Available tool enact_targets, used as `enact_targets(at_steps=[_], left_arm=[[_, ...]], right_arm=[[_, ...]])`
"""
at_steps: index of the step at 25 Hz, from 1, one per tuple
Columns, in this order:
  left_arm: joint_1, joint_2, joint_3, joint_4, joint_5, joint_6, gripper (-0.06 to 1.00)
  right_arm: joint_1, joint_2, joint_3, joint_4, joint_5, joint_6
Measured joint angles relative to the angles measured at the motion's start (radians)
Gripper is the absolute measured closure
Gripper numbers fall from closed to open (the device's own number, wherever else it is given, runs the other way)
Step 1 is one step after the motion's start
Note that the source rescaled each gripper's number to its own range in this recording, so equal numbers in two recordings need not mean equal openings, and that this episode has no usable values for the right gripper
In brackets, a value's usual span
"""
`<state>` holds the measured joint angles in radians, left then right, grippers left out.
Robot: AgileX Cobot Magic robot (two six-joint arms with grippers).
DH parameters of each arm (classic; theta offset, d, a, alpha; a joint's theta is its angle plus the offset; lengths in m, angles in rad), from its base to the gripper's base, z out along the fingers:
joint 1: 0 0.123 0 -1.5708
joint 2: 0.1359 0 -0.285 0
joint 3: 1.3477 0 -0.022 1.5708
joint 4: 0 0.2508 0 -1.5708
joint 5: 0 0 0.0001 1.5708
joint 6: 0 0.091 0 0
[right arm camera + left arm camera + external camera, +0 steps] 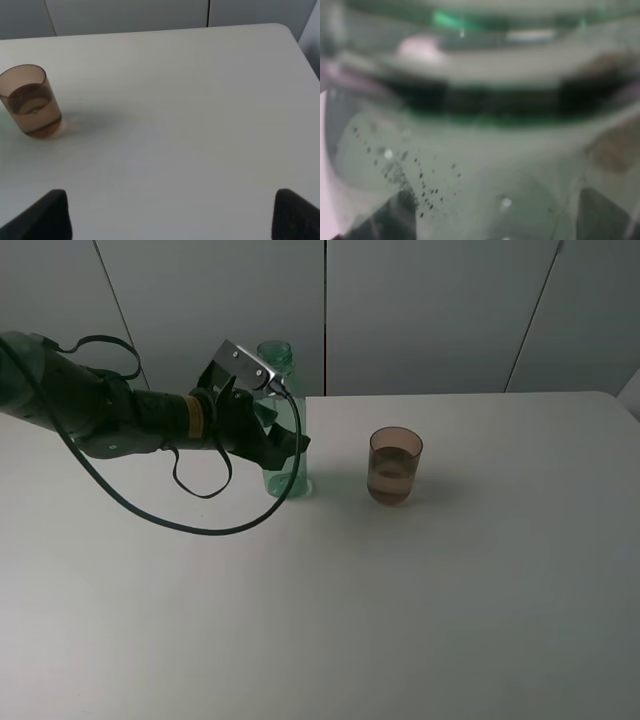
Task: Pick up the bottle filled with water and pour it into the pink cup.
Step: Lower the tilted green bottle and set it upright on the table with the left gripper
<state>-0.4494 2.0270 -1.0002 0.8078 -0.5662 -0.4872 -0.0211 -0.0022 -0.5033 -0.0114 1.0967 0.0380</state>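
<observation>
The green-tinted bottle stands upright on the white table, left of the middle. My left gripper reaches in from the left and is shut around its middle. In the left wrist view the bottle fills the frame, blurred. The pink cup stands upright a short way to the right of the bottle, apart from it, with water in its lower half. It also shows in the right wrist view. My right gripper is open and empty, well away from the cup, and out of the exterior view.
The left arm's black cable loops down onto the table in front of the arm. Grey wall panels stand behind the table's far edge. The table's right corner lies beyond the cup.
</observation>
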Motion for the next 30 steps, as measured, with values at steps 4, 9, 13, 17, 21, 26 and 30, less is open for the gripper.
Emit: enact_targets(at_steps=[4,9,13,17,21,26,30], left_arm=[[0.000,0.000,0.000,0.000,0.002,0.014,0.94],[0.000,0.000,0.000,-0.002,0.014,0.016,0.94],[0.000,0.000,0.000,0.008,0.023,0.010,0.94],[0.000,0.000,0.000,0.016,0.032,0.003,0.94],[0.000,0.000,0.000,0.020,0.032,0.001,0.87],[0.000,0.000,0.000,0.020,0.034,-0.001,0.06],[0.000,0.000,0.000,0.020,0.039,-0.001,-0.02]], right_arm=[[0.000,0.000,0.000,0.000,0.000,0.000],[0.000,0.000,0.000,0.000,0.000,0.000],[0.000,0.000,0.000,0.000,0.000,0.000],[0.000,0.000,0.000,0.000,0.000,0.000],[0.000,0.000,0.000,0.000,0.000,0.000],[0.000,0.000,0.000,0.000,0.000,0.000],[0.000,0.000,0.000,0.000,0.000,0.000]])
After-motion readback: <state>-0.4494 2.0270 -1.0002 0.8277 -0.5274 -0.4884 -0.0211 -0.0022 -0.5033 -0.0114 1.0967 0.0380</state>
